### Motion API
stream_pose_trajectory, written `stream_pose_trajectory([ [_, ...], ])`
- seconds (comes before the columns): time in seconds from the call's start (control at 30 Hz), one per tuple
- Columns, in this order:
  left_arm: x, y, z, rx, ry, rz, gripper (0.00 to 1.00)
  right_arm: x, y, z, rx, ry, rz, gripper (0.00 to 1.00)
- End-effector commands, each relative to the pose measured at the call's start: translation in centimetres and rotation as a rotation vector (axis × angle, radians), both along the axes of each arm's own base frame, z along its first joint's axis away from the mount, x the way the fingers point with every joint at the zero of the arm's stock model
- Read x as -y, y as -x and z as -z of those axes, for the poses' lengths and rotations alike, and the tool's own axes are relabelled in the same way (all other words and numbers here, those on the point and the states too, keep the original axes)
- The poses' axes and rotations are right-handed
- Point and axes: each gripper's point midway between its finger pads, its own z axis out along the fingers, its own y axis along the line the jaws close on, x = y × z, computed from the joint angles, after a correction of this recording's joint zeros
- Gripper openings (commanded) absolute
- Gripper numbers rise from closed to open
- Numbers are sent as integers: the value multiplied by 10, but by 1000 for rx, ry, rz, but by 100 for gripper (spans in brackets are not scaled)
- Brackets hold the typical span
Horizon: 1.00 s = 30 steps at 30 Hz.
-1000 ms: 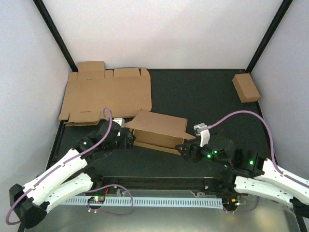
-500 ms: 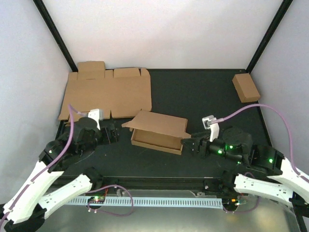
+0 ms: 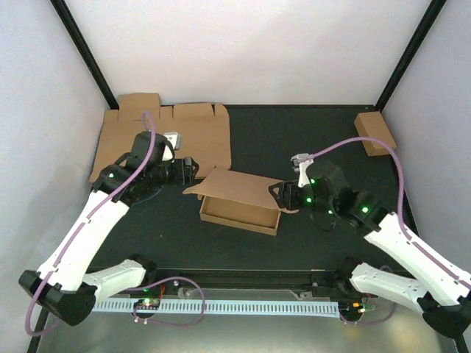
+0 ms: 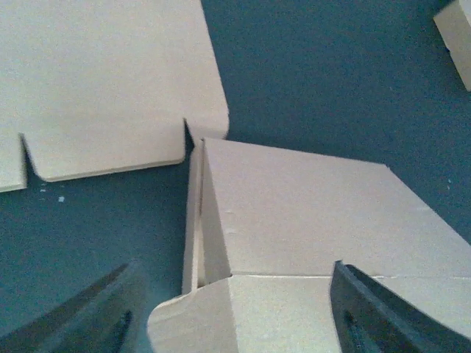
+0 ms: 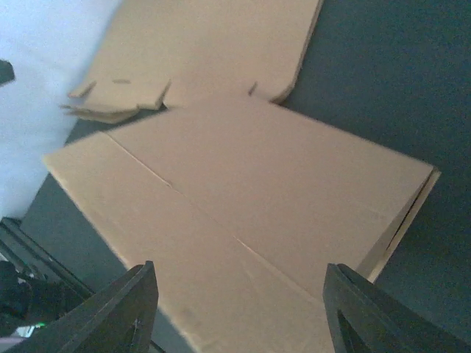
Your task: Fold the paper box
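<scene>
The paper box (image 3: pixel 239 198) sits mid-table as a shallow brown cardboard tray, its hinged lid tilted over it and partly open. My left gripper (image 3: pixel 193 168) is open and empty, hovering just off the lid's back left corner. In the left wrist view the box (image 4: pixel 309 213) fills the space between the spread fingers (image 4: pixel 81 316) of the gripper (image 4: pixel 235 323). My right gripper (image 3: pixel 278 197) is open and empty at the lid's right edge. In the right wrist view the lid (image 5: pixel 250 198) lies below the open gripper (image 5: pixel 243 316).
A flat die-cut cardboard sheet (image 3: pixel 162 143) lies at the back left, also visible in the left wrist view (image 4: pixel 103 81) and the right wrist view (image 5: pixel 213 44). A small closed brown box (image 3: pixel 375 134) sits at the back right. Black frame posts stand at both back corners.
Both arms rose and swung away from the table's near side. My left gripper moved from the box's left front to its back left corner; my right gripper moved up to the lid's right edge.
</scene>
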Motion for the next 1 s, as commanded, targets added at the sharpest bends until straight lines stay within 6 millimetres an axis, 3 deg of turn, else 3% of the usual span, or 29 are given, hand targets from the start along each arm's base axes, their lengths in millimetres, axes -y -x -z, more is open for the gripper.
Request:
stream_pose_trajectory([
  [0.0, 23, -3, 16, -25, 48, 151, 66, -20, 1, 26, -67, -72, -120, 64],
  [0.23, 38, 5, 82, -226, 35, 252, 39, -24, 8, 84, -182, -81, -135, 57],
  [0.33, 40, 12, 110, -306, 27, 277, 34, -21, 12, 111, -223, -74, -127, 56],
  [0.5, 39, 19, 139, -369, 19, 280, 29, -15, 18, 148, -270, -52, -106, 55],
  [0.7, 37, 27, 165, -431, 16, 278, 27, -13, 18, 165, -287, -22, -97, 55],
  [0.97, 33, 25, 167, -414, -2, 258, 29, -14, 14, 163, -274, -8, -101, 56],
])
